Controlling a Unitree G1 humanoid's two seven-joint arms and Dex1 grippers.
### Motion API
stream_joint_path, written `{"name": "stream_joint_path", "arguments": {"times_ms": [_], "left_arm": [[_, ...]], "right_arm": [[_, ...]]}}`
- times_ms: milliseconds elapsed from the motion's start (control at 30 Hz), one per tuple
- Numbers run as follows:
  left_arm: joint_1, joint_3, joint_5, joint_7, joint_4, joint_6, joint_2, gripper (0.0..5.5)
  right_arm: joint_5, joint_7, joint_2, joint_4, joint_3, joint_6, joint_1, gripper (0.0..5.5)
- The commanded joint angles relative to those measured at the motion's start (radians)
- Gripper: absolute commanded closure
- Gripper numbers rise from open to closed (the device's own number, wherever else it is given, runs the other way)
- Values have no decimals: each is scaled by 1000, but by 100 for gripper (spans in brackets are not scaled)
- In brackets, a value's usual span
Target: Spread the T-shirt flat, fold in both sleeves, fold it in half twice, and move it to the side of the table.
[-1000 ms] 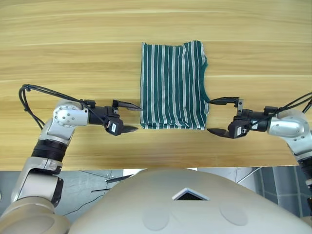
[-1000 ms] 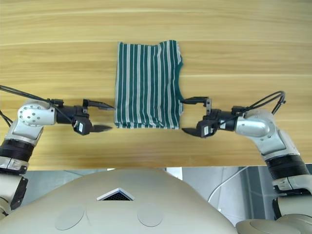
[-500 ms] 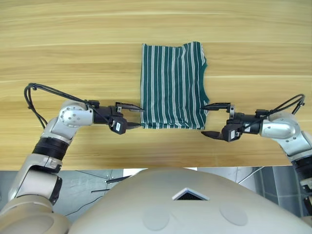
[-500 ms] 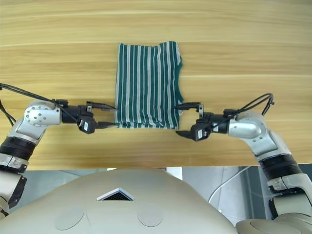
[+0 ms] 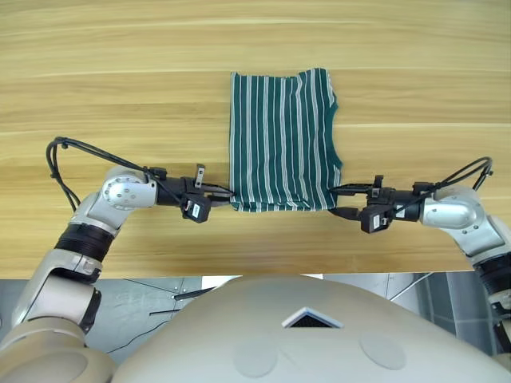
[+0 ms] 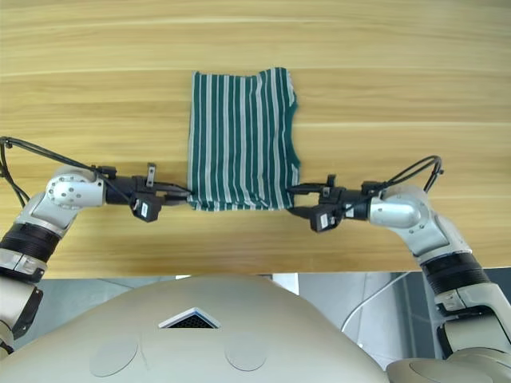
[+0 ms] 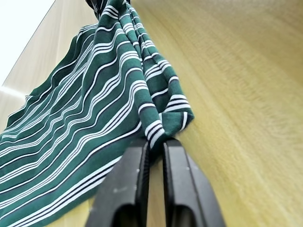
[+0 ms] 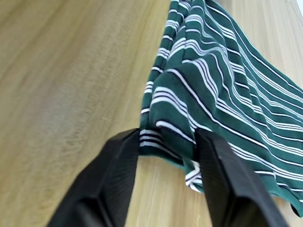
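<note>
Left hand [image 5: 226,194]: closed tight on the shirt's corner; in the left wrist view its fingers [image 7: 177,179] are almost together, with a small roll of striped cloth pinched at the tips.
Right hand [image 5: 333,199]: drawn in around the opposite corner; its fingers [image 8: 118,175] sit wider apart than the left's, with a thicker fold of cloth filling the gap between them.
T-shirt [image 5: 281,140]: a narrow green-and-white striped oblong lying on the table [image 5: 120,80] between the two hands and running away from them. Its two near corners are in their grasp and the far end lies flat, well beyond both.
Step, as we judge it: the sleeves look tucked in already, so we take this as the grasp before the near edge is carried over to the far edge.
Risk, uneven hold: the right hand's looser grasp may let its corner slip on the lift, and the fold would land skewed.
Risk, layers: we cannot tell whether each hand has every layer. If the lower ones stay on the table, the tucked sleeves may open.
Risk, pace: should one hand lead the other, the edge twists, or the whole shirt drags across the wood.
</note>
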Motion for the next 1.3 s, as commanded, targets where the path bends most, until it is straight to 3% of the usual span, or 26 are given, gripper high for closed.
{"name": "stream_joint_path", "arguments": {"times_ms": [33,233,300,833,1300], "left_arm": [[0,-24,36,-6,20,14,20,545],[-3,-32,36,1,22,8,19,546],[-5,-34,33,4,21,4,21,546],[17,-11,-195,-63,-116,-18,114,546],[189,23,-365,-85,-314,-34,223,546]], "right_arm": [[-40,8,3,22,10,28,0,416],[-41,7,17,20,14,36,-7,532],[-32,11,16,11,16,34,-5,544],[144,77,-81,-87,-48,-22,76,544],[277,105,-181,-224,-109,-132,217,544]]}}
